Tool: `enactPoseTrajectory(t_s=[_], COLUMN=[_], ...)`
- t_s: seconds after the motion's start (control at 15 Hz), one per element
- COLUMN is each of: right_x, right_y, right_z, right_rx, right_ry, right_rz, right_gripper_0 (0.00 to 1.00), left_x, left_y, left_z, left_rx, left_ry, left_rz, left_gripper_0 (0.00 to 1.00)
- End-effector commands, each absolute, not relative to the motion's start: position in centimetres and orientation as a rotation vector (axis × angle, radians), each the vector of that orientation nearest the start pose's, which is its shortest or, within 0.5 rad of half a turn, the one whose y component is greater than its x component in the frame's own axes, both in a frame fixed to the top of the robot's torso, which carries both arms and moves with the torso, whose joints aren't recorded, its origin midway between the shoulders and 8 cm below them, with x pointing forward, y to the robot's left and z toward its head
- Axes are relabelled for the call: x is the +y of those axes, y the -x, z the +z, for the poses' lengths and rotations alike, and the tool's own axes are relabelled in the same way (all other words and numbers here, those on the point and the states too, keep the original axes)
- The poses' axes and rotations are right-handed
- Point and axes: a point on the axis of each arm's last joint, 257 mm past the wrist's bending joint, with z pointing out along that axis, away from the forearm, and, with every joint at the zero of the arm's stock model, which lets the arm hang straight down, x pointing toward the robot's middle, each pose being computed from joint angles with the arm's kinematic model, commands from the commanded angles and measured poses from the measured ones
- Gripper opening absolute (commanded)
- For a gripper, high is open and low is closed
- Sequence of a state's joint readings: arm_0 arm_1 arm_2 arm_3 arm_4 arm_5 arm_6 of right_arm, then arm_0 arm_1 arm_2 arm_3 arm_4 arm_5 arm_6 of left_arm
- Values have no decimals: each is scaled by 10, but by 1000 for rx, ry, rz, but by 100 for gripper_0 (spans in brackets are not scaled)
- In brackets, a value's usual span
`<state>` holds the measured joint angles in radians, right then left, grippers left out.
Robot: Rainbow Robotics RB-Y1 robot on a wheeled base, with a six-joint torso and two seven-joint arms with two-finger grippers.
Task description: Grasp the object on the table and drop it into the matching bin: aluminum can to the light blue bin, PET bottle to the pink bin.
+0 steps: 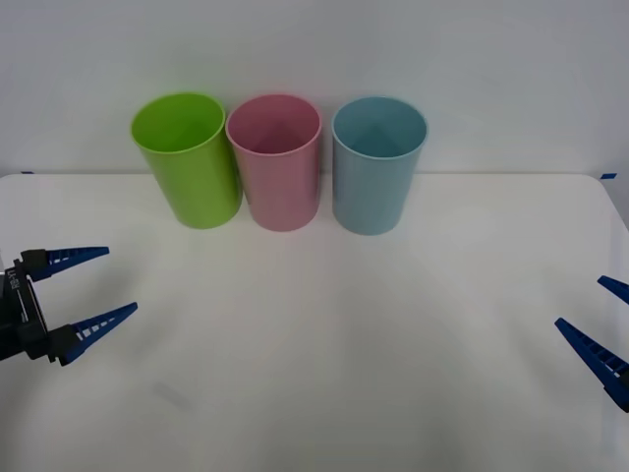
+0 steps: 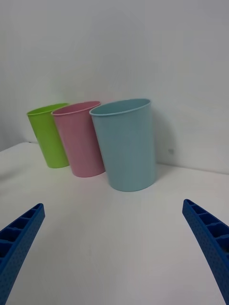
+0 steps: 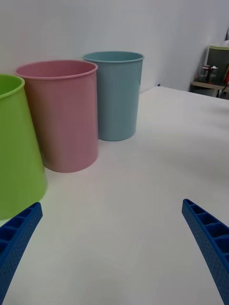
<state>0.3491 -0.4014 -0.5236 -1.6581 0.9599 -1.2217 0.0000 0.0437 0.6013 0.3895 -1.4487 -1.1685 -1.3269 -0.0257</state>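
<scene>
I see the white counter (image 1: 314,374) with the pink bin (image 1: 275,162) in the middle, light blue bin (image 1: 378,165) beside it. No bottle lies near it. My left claw (image 1: 86,287) and right claw (image 1: 604,324) wait wide open, empty, well apart from the pink bin. I think drawing my left claw back to the side comes next.

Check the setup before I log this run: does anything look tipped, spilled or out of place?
Nothing stands out. The lime green bin, pink bin and light blue bin stand upright in a row on the table. The left gripper and right gripper hang open at the sides.
</scene>
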Motion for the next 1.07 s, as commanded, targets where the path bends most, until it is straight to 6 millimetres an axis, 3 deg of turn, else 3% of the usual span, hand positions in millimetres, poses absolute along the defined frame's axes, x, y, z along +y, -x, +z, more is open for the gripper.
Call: enactPoseTrajectory(t_s=[0.07,0.73,1.07], right_x=[-330,-330,-330], right_y=[-342,-342,-342], right_z=[-169,-169,-169], right_rx=[1441,1441,1441], right_ry=[465,465,465], right_rz=[567,567,567], right_gripper_0=[100,100,100], left_x=[312,355,357], left_y=[-394,-361,-357], left_z=[-187,-205,-211], left_rx=[1532,1631,1652], left_ry=[-840,-760,-750], left_rz=[-568,-526,-529], left_gripper_0=[100,100,100])
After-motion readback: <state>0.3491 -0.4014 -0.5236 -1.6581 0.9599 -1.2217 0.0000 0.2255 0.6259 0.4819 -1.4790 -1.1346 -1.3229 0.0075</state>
